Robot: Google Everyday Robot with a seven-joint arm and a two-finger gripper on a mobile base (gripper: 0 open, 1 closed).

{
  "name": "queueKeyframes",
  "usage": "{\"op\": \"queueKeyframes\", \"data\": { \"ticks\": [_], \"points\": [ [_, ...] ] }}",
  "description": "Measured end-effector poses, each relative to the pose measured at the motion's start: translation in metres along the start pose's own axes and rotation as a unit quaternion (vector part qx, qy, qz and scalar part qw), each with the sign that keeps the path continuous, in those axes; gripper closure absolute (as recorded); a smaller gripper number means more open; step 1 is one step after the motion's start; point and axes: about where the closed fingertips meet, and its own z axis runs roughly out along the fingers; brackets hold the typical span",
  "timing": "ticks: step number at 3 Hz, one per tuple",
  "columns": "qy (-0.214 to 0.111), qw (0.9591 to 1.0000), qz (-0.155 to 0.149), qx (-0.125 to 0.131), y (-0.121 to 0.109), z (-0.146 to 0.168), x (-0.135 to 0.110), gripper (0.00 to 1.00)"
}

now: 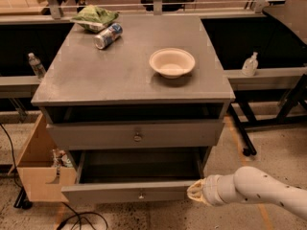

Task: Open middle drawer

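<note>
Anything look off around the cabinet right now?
Only a can lying on its side on the cabinet top. The middle drawer is pulled out; the gripper sits at its right end, off the knob.

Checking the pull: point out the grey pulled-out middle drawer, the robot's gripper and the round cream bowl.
grey middle drawer (105, 194): camera view, front panel.
gripper (194, 193): camera view, its tip, at drawer's right end.
round cream bowl (171, 63): camera view, inner bottom.

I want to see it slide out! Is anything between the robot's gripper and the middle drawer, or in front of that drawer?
Nothing visible. The gripper is at the right end of the middle drawer, whose front is already pulled out. The cardboard box sits beside the drawer on the left, not in front of it.
</note>
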Motion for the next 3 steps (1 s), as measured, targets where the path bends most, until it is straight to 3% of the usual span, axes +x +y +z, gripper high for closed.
{"op": "queueKeyframes", "data": {
  "ticks": [1, 2, 3],
  "points": [
    [-0.001, 1.0, -0.001, -0.002, 0.001, 0.002, -0.001, 0.84],
    [-0.003, 1.0, -0.005, -0.005, -0.001, 0.003, -0.005, 0.53],
    [-0.009, 0.9995, -0.025, -0.014, -0.012, 0.006, -0.018, 0.3]
  ]
}}
